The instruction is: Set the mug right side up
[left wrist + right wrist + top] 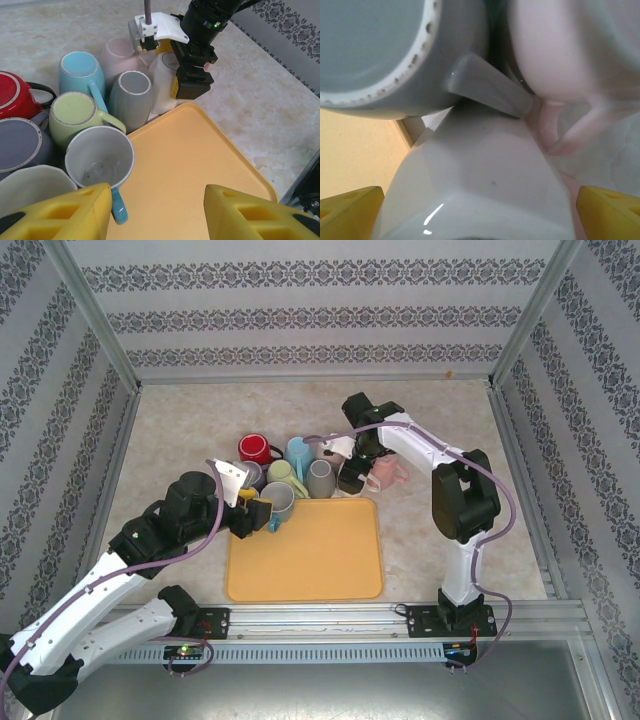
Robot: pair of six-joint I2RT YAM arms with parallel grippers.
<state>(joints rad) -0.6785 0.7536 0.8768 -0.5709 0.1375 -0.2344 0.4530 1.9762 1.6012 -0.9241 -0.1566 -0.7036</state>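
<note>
Your right fingers (350, 212) stand wide apart with the white mug (480, 165) between the 2 yellow tips. You cannot tell whether they press on it yet. That mug sits on the surface (200, 410) just past the far edge of the yellow tray (320, 560), toward its right corner. It is packed between the grey mug (370, 45) on its left and the pink mug (560, 55) on its right, and the grey mug's handle lies against it.

Your left fingers (75, 212) are released, with nothing between them. They hover over the tray's far left corner, just beside an upright mug with a blue handle (100, 157).

From the left wrist you see the grey, green (75, 112) and blue (80, 72) mugs standing bottom up in the cluster. A red mug (12, 97) sits at the cluster's left end.
</note>
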